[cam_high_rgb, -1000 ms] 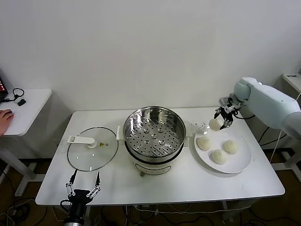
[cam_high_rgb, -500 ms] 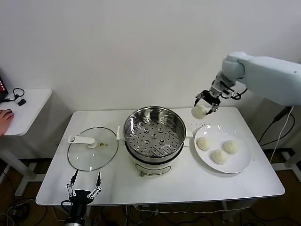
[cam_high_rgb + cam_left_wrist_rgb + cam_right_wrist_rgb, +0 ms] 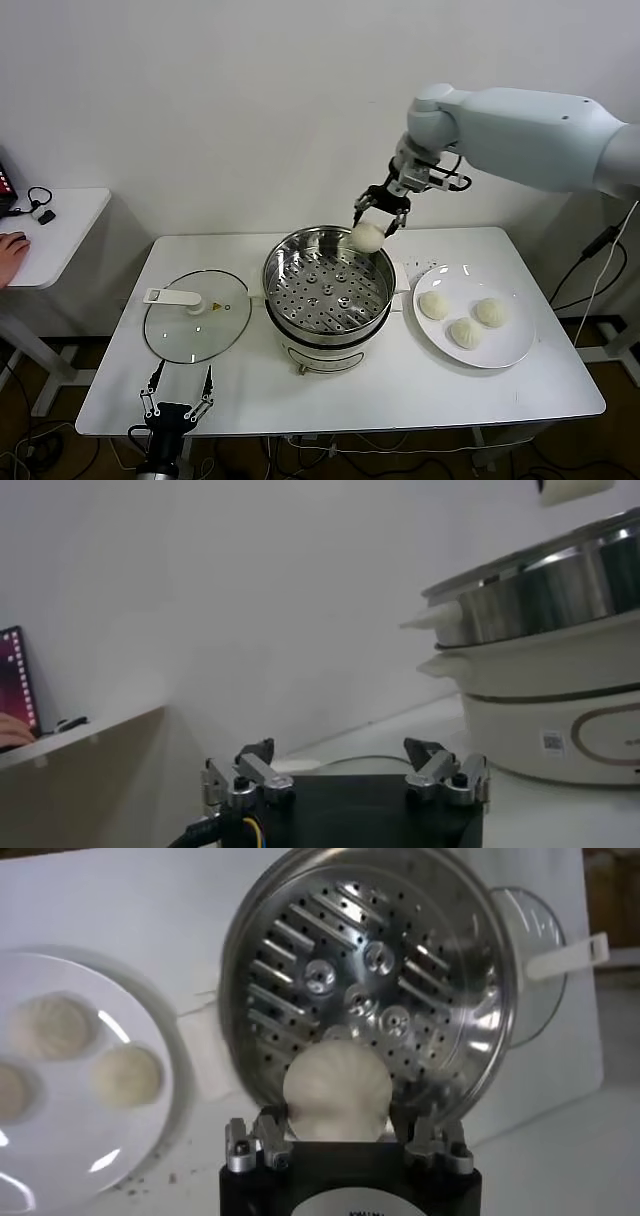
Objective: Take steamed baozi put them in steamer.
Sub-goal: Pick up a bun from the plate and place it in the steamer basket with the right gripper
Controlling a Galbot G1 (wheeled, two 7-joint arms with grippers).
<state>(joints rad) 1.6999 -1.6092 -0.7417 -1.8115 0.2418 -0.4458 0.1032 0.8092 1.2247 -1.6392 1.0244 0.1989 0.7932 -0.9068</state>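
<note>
Stainless steel fills the middle of the white surface [image 3: 400,395]: the steamer [image 3: 328,285] stands there with its perforated tray bare. The right gripper [image 3: 380,212] hangs in the air above the steamer's far right rim, its fingers clamped on a bun [image 3: 367,237], which sits between them and pokes out below. In the right wrist view the held bun [image 3: 337,1093] is seen against the near edge of the perforated tray, with the steamer [image 3: 470,978] directly beneath the right gripper [image 3: 340,1138]. Three more buns [image 3: 465,320] lie on a plate [image 3: 515,350], below the gripper and to its right, just beside the steamer. A glass lid [image 3: 197,315] with a white handle lies flat on the surface on the far side of the steamer from the gripper. The left gripper [image 3: 177,400] is parked low at the near edge of the surface, in front of the lid, its fingers apart and empty; the left wrist view shows it [image 3: 345,775] with the steamer's wall [image 3: 560,590] off to one side.
</note>
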